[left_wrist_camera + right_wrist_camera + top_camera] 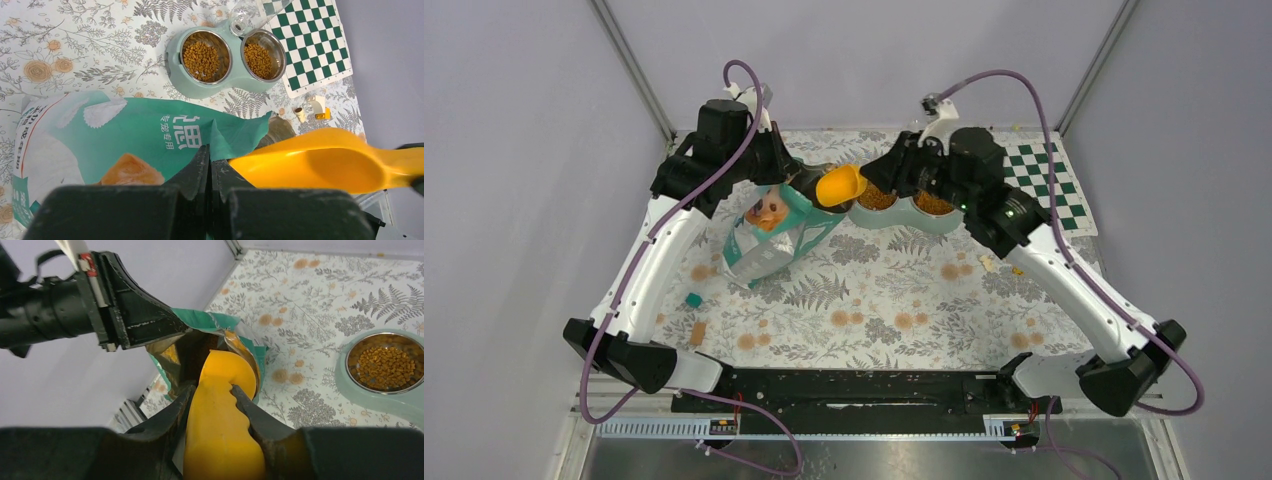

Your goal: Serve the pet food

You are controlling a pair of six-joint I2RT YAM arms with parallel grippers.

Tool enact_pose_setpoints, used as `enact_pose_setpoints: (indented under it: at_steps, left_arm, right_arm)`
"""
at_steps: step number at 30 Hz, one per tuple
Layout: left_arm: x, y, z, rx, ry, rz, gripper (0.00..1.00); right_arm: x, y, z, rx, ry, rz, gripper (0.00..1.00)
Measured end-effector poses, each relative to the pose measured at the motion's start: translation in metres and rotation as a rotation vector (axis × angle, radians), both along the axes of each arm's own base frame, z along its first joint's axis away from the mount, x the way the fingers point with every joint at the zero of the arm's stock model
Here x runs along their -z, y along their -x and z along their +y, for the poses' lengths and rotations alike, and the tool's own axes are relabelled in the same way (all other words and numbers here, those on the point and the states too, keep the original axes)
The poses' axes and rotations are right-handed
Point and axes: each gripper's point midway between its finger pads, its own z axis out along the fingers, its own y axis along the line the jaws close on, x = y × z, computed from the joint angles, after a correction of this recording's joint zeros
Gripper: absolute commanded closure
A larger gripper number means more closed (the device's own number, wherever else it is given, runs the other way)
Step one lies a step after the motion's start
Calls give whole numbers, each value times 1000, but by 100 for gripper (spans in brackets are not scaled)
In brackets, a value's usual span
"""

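Your left arm was arched toward 11 o'clock, left claw clenched on the bag rim. Your right claw grasped the scoop at its mouth. Kibble sat in both bowls at 1 o'clock.

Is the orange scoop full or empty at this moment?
Empty: the left wrist view shows the scoop with a bare, smooth orange inside; nothing lies in it.

Top view: high, looking down on whole counter. Wrist views: close behind left claw and right claw; both share feeder beyond.
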Motion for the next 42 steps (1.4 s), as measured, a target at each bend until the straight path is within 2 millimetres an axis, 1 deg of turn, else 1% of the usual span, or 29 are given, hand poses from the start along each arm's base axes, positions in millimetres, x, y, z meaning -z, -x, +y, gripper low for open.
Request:
enact_pose_setpoints:
  at_steps: [4, 7, 9, 14, 16, 18, 25, 28, 31, 36, 42]
  left_arm:
    - [1, 1, -3, 11, 2, 5, 100]
    - [2, 2, -5, 20, 4, 9, 100]
    - [2, 2, -5, 20, 3, 9, 100]
    - [2, 2, -5, 21, 3, 9, 100]
    - [3, 3, -5, 23, 3, 12, 100]
    - [4, 4, -7, 30, 2, 16, 100]
    - [5, 1, -9, 30, 1, 14, 100]
    - [5, 0, -8, 25, 1, 11, 100]
    - [5, -1, -7, 22, 1, 10, 100]
    - [9, -4, -12, 30, -1, 17, 100]
    - [11, -5, -15, 39, -2, 18, 100]
  right_arm:
    - [18, -8, 29, -30, 74, 23, 100]
    - [39, -14, 49, -46, 123, 57, 100]
    - [57, -18, 62, -63, 154, 86, 100]
    - [106, -20, 90, -113, 243, 151, 100]
    - [120, -21, 100, -129, 267, 162, 100]
    - [128, -23, 109, -142, 275, 168, 100]
    - [143, -21, 137, -236, 220, 212, 100]
    - [139, -20, 144, -277, 137, 253, 100]
    - [137, -19, 147, -316, 27, 308, 100]
    - [129, -23, 142, -341, -141, 370, 100]
    - [112, -31, 124, -315, -309, 423, 100]
